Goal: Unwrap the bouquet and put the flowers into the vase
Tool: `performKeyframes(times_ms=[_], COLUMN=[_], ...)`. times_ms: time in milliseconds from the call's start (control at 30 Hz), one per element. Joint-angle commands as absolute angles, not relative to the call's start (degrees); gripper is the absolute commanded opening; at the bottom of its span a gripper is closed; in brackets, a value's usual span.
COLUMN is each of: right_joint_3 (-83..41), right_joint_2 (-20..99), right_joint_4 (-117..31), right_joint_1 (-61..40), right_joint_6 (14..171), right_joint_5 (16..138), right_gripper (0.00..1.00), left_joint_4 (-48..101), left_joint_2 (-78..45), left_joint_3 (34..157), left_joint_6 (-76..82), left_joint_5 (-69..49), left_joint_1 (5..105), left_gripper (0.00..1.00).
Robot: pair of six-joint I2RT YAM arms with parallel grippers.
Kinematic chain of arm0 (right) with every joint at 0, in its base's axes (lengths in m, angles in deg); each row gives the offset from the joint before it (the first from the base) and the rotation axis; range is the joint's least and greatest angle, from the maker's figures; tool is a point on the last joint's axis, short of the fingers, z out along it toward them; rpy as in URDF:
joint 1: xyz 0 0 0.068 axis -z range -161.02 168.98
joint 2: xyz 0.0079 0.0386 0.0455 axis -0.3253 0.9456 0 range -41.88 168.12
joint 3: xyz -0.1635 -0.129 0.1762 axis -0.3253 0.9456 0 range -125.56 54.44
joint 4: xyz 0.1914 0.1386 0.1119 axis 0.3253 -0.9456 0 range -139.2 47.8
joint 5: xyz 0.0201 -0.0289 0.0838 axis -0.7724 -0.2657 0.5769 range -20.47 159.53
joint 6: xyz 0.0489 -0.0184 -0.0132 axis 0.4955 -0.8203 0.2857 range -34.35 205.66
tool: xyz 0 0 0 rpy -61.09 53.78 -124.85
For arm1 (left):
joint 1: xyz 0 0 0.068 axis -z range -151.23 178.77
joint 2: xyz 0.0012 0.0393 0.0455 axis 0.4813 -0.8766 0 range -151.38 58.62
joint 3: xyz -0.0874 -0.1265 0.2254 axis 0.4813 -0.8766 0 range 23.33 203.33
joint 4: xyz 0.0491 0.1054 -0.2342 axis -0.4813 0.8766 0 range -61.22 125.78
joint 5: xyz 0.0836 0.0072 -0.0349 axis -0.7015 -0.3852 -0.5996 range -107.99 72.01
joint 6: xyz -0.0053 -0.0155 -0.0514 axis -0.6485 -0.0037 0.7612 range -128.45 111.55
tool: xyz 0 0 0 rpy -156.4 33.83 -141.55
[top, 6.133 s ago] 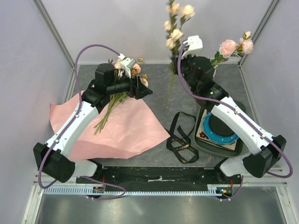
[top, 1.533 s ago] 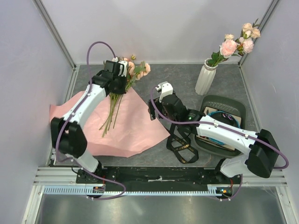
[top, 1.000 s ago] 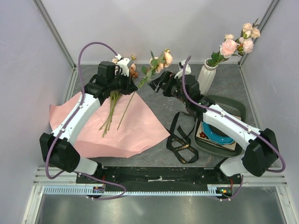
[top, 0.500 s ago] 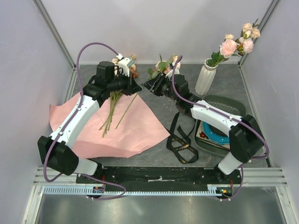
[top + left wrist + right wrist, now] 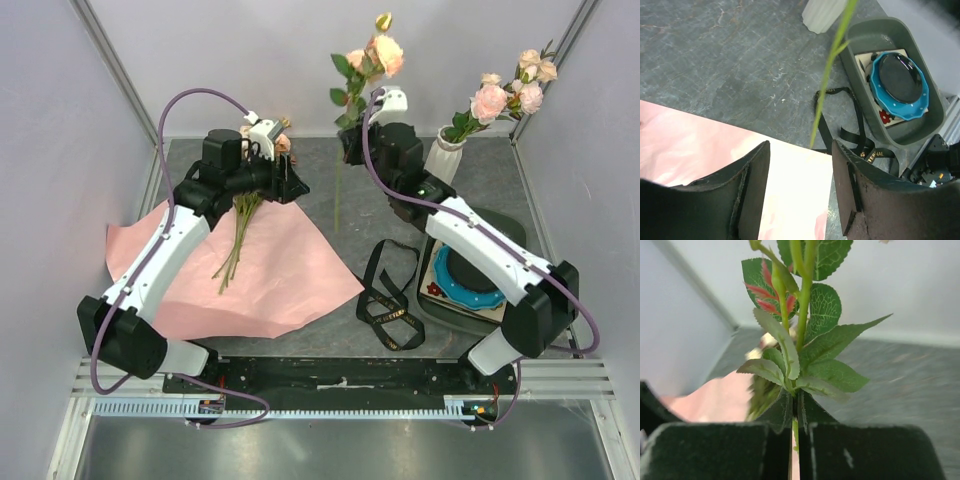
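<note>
My right gripper (image 5: 350, 150) is shut on the green stem of one of the flowers (image 5: 378, 55) and holds it upright in the air left of the vase, its stem end hanging over the grey floor. In the right wrist view the jaws (image 5: 796, 427) pinch the stem just under its leaves (image 5: 807, 340). The white ribbed vase (image 5: 440, 165) holds several pink roses (image 5: 505, 95). My left gripper (image 5: 293, 182) is open and empty over the pink paper (image 5: 260, 275). The bouquet lies unwrapped, with the remaining flowers (image 5: 240, 225) on the paper.
A black ribbon (image 5: 390, 295) lies loose right of the paper. A grey tray (image 5: 505, 232) with a blue round dish (image 5: 470, 278) sits at the right, under my right arm. In the left wrist view the hanging stem (image 5: 832, 60) crosses before the tray (image 5: 855, 35) and ribbon (image 5: 855, 142).
My right gripper has shut on the flower stem and raised it upright. My left gripper has let go of that stem and opened.
</note>
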State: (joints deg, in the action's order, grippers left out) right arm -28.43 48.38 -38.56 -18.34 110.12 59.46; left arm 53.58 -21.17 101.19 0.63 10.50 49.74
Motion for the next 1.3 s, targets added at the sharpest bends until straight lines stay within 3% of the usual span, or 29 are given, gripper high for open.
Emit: performKeyframes(times_ms=[0,233,433,800,1267], right_joint_3=[-35.72,-45.81,-54.88,-51.82,-57.17], right_joint_2=[43.02,47.14,52.77,58.75,63.94], right_joint_4=[-40.71,-32.63,-30.78,-19.01,-18.30], right_joint_1=[-16.98,-9.41,-6.24,-4.31,-3.34], right_joint_6=[82.55,67.22,65.18,57.01,57.09], right_joint_5=[34.79,28.57,28.57,27.61,28.22], right_gripper=[0.00,0.00,0.00,0.00,0.00], left_joint_4=[51.72,50.32,49.44,47.33,47.15], left_joint_2=[-18.64,-19.78,-19.96,-21.19,-22.42], left_joint_3=[101.64,100.85,100.23,99.26,99.18], left_joint_6=[2.80,4.73,5.18,7.11,7.55], left_joint_5=[7.76,8.99,9.60,12.68,13.74], left_joint_1=[49.07,47.23,46.35,43.97,43.36], left_gripper=[0.61,0.61,0.61,0.62,0.62])
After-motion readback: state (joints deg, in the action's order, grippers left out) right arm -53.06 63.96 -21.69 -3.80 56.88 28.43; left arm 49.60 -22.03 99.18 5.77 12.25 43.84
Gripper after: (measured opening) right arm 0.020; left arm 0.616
